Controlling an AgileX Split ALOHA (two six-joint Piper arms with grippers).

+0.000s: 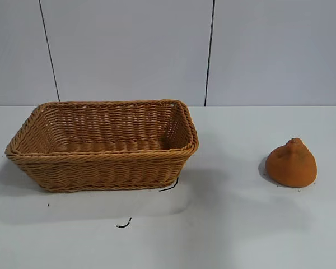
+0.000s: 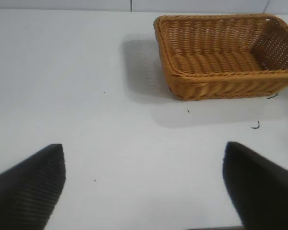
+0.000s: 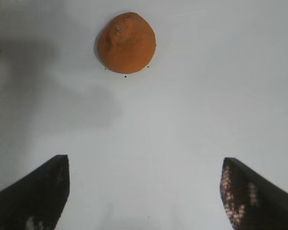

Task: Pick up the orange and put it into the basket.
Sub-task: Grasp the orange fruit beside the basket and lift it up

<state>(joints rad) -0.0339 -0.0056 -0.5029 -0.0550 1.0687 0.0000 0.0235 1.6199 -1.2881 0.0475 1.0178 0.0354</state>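
On my left, the wicker basket [image 1: 103,144] sits on the white table [image 1: 224,224]. My left gripper [image 2: 144,184] hangs short of it, fingers spread wide, empty. The orange [image 1: 292,163] lies well right of the basket; short of it my right gripper [image 3: 144,189] holds its fingers wide apart, gripping nothing.
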